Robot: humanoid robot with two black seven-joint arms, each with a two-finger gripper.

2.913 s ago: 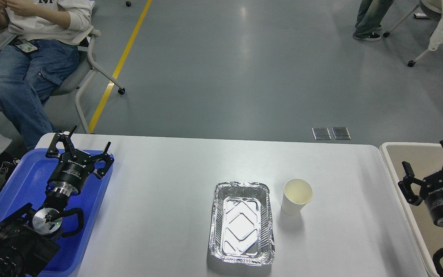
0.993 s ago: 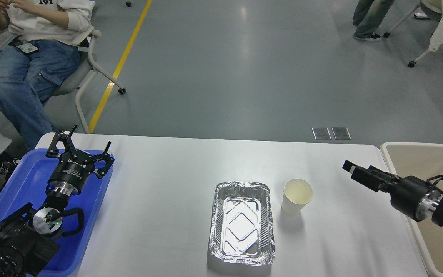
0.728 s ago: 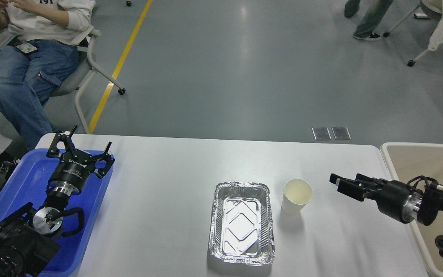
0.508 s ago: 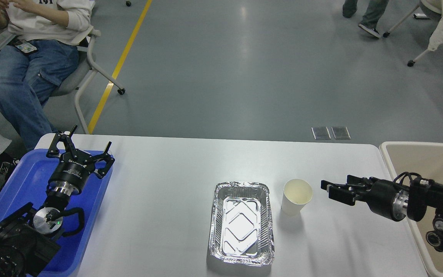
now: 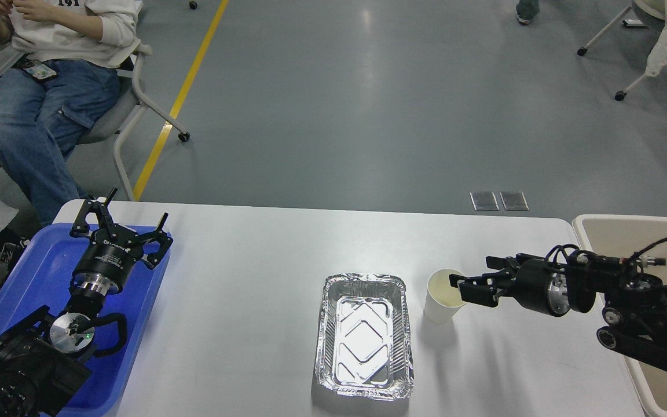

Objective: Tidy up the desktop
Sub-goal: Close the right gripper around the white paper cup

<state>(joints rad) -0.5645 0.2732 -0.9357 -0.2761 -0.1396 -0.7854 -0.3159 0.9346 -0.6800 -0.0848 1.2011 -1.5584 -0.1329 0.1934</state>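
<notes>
The white-grey desktop (image 5: 241, 289) holds an empty silver foil tray (image 5: 364, 336) in the middle and a white paper cup (image 5: 439, 304) standing upright just right of it. My right gripper (image 5: 464, 288) reaches in from the right, slanting downward, with its fingers apart at the cup's right rim. I cannot tell whether they touch the cup. My left gripper (image 5: 128, 217) points level and away, open and empty, above the blue plastic tray (image 5: 21, 278) at the desktop's left edge.
A beige bin (image 5: 629, 237) stands off the desktop's right edge, behind my right arm. A seated person (image 5: 50, 69) and a chair are beyond the far left corner. Grey floor lies behind the desktop.
My right arm has swung from above the beige bin leftward across the desktop, turned to slant downward, and brought its gripper to the cup's right rim. The left arm, cup and foil tray have not moved.
</notes>
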